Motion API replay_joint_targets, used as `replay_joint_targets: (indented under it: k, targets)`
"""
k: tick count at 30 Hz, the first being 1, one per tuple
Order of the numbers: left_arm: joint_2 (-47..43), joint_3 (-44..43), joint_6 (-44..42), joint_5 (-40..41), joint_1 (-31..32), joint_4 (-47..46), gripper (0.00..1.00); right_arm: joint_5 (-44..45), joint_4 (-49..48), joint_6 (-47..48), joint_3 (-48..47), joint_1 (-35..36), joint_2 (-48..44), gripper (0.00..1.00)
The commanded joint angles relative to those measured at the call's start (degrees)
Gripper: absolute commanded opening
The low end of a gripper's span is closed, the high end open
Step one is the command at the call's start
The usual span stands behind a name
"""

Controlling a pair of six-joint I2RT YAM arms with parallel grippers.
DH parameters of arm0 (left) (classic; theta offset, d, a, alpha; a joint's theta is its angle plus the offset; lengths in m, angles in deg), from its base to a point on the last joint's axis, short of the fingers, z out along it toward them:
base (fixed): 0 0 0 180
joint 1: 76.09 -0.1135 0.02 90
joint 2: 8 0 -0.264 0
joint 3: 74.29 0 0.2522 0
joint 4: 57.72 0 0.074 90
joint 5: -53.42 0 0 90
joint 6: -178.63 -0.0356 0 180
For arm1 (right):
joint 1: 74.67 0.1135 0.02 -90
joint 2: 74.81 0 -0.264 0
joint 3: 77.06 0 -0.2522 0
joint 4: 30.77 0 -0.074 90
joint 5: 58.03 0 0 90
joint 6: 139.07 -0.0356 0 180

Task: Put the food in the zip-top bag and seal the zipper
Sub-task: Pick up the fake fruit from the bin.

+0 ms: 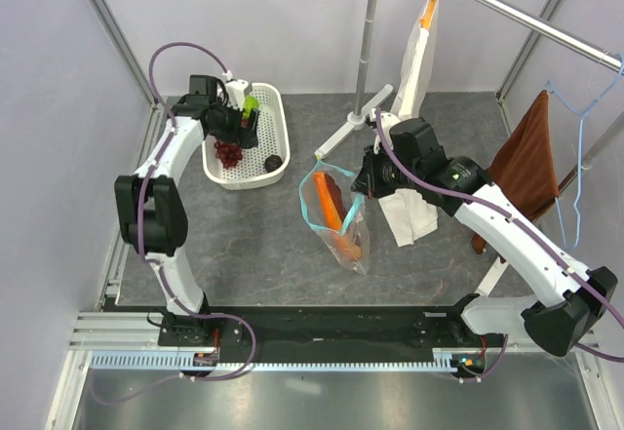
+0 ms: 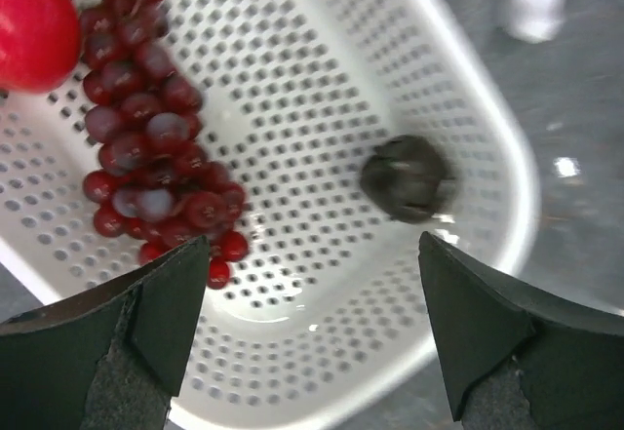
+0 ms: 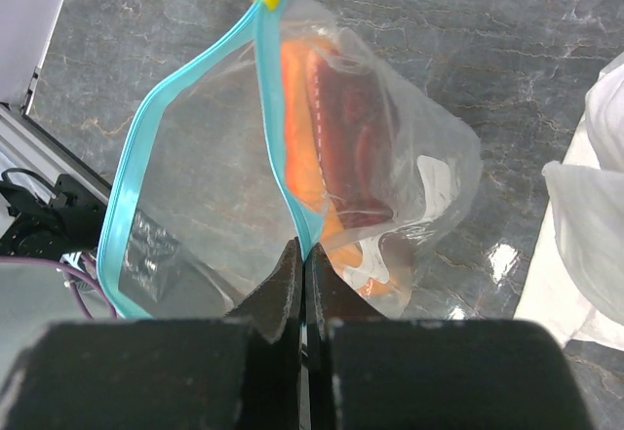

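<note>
Over the basket [image 2: 522, 191], left gripper [image 2: 310, 254] hangs wide open, empty; grapes [image 2: 156, 157] inside look light, knobbly: pinch mid-bunch. Right of the basket, right gripper [image 3: 304, 264] clamps the zipper [image 3: 283, 172] of the floppy bag [image 3: 195, 196].

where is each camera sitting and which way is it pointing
top external: above and behind the bases, looking down on the table; both whole arms show.
left wrist: over the white basket, looking down at the grape bunch, dark ball and red apple; the open left fingers frame the bottom.
right wrist: looking down past the shut right fingers, which pinch the zipper of the zip-top bag, papaya slice inside.
shared: top and left wrist both show the basket; top and right wrist both show the bag.
</note>
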Motion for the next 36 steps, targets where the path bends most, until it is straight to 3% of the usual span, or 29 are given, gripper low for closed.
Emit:
replay_joint_targets:
  k: [1, 6, 16, 20, 23, 24, 28, 36]
  targets:
    - [8.34, -7.83, -5.89, 11.18, -0.10, -2.75, 0.93, 0.55, -2.19, -0.81, -0.61, -0.39, 0.92, 0.00]
    - [17.06, -14.51, -6.50, 16.89, -0.19, -1.70, 0.93, 0.37, -2.28, -0.98, -0.88, -0.39, 1.80, 0.00]
    - [25.85, -16.54, -5.98, 18.75, -0.10, -1.17, 0.85, -0.50, -2.54, -1.25, -1.49, -0.48, 2.77, 0.00]
    - [27.44, -18.74, -5.63, 17.00, -0.10, 0.06, 0.63, -0.51, -2.72, -1.25, -1.58, -0.39, 3.03, 0.00]
    - [26.39, -18.74, -4.75, 15.25, -0.10, 0.85, 0.41, -0.33, -2.80, -1.16, -1.49, -0.39, 3.21, 0.00]
    - [25.43, -18.91, -4.49, 14.98, -0.10, 1.12, 0.27, -0.42, -2.81, -1.33, -1.58, -0.39, 3.29, 0.00]
    - [19.39, -18.83, -2.56, 12.52, -0.54, 3.49, 0.03, -0.33, -2.81, -1.51, -1.75, -0.48, 3.56, 0.00]
    - [2.23, -16.46, 0.78, 1.19, -1.24, 6.57, 0.02, -0.15, -3.16, -2.12, -1.75, -0.57, 3.47, 0.00]
